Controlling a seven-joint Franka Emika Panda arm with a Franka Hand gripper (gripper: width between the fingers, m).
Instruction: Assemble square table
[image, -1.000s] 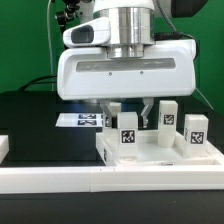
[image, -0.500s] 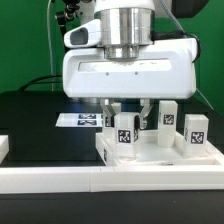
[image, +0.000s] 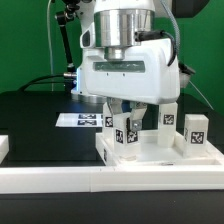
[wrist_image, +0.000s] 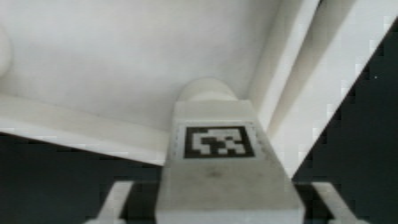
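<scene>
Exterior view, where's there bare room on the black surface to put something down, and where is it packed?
Free: the black surface on the exterior view's left, bordered by the marker board behind and the long white rail in front. Crowded: the exterior view's right, where the claw grips a leg over the square tabletop, with three more tagged legs standing beside it.

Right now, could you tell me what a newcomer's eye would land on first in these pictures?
First, the big white end effector filling the middle of the exterior view, tilted and closed on a tagged table leg standing on the square tabletop. Next, two more upright tagged legs on the slab toward that view's right. In the wrist view, the held leg and its black-white tag dominate, fingers flanking it.
</scene>
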